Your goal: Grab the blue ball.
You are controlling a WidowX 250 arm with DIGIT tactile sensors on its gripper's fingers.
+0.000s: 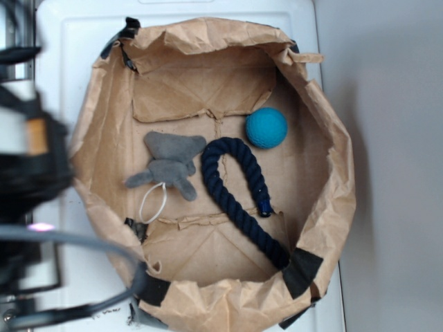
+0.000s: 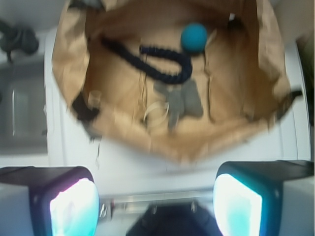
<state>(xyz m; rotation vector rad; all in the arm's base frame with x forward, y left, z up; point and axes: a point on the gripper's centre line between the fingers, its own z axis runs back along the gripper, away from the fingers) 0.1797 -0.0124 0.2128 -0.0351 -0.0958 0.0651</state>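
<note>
The blue ball (image 1: 266,128) lies upper right of centre inside the brown paper bag (image 1: 93,131), just beside the bend of the navy rope (image 1: 235,190); a grey elephant toy (image 1: 169,164) sits left of the rope. At the wrist view's bottom, the gripper (image 2: 156,204) is spread wide, holding nothing, outside the bag.

In the exterior view the robot arm (image 1: 28,159) is a blurred mass of black housing with a white section above and a small orange-brown patch on it. A tiny pink-white light glows lower on the body, and thick grey-black cables (image 1: 83,249) curve away from it. In the wrist view the pincer (image 2: 156,206) has two broad fingers (image 2: 69,201) with dark rounded shells and pale translucent pads tinted pink and cyan. Between them sit a silvery rail with small screws and a black block.
</note>
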